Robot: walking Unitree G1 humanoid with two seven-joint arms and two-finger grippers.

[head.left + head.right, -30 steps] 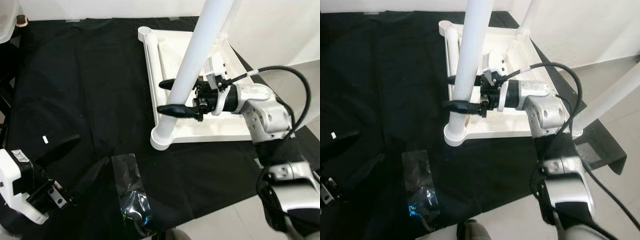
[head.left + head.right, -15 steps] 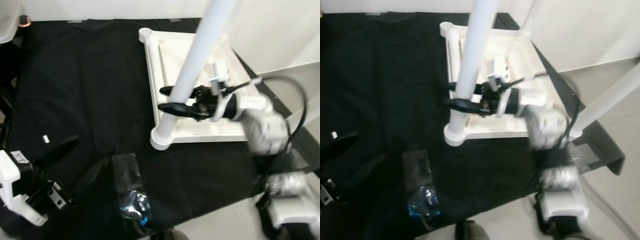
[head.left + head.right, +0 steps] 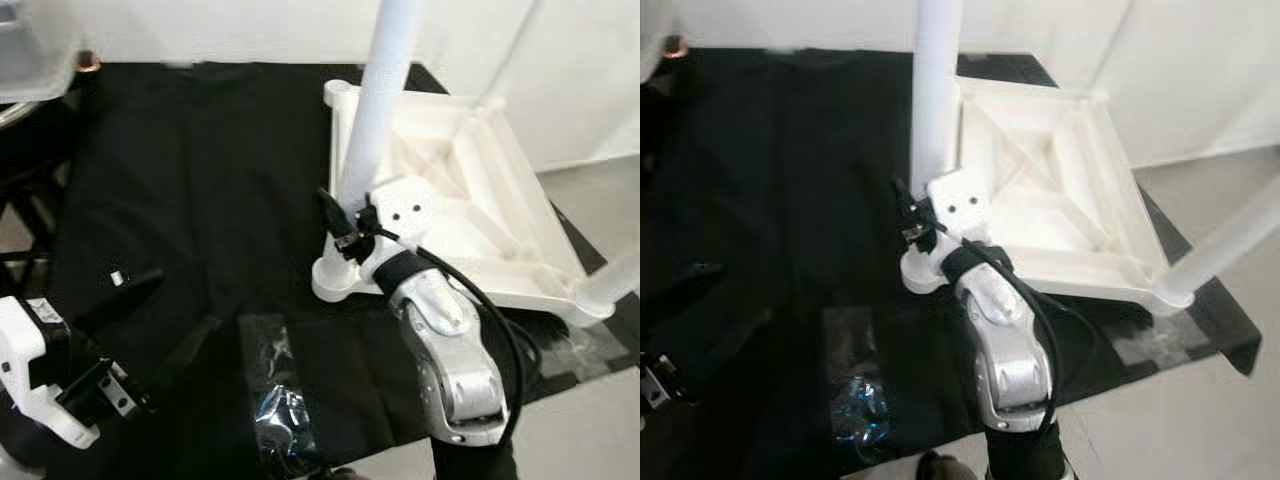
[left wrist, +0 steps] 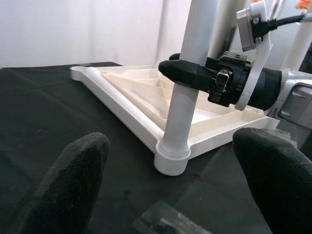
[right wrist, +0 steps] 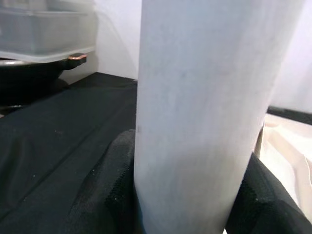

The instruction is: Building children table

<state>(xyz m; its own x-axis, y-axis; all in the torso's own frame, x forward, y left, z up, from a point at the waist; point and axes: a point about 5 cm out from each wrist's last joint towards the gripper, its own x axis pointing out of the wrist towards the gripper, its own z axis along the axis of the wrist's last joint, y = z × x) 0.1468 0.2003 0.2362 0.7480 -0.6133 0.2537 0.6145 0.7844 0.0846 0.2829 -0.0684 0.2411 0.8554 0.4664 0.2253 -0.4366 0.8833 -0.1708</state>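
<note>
While the black cloth (image 3: 200, 180) spreads over most of the work table before us, we see the white table top (image 3: 470, 200) lying upside down on its right part, ribs facing up. From its near left corner socket a white table leg (image 3: 378, 100) stands upright, and further legs rise at other corners, one at the near right (image 3: 615, 280) and one at the far right.

Our right gripper (image 3: 345, 225) is low on the near left leg, just above the socket, its two black fingers (image 4: 187, 73) pinching the tube from either side; in the right wrist view the leg (image 5: 204, 112) sits tight between the pads. The silver right arm (image 3: 450, 350) reaches in from the near edge of the cloth.

Our left gripper (image 4: 170, 195) hangs near the cloth at the lower left, well apart from the table, its fingers (image 3: 130, 290) spread wide with nothing between them.

A crumpled clear plastic bag (image 3: 280, 400) lies on the cloth between the two arms. A small white tag (image 3: 116, 277) rests near the left fingers.
</note>
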